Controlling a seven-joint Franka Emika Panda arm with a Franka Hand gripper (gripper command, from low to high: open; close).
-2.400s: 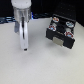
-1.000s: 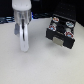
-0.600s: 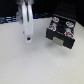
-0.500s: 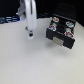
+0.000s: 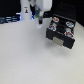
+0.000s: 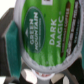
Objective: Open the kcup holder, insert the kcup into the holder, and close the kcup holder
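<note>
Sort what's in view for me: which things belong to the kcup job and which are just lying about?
Job:
- kcup holder, black, tray of round slots visible
- kcup, green Dark Magic lid filling the wrist view
- gripper, up by the holder; jaws closed on the kcup

Lying about:
- light-lidded cups already in the tray slots
- white table

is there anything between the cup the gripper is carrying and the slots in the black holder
Nothing visible. The gripper holds the kcup above bare table, beside the kcup holder. Whether a slot is free is too blurred to tell.
</note>
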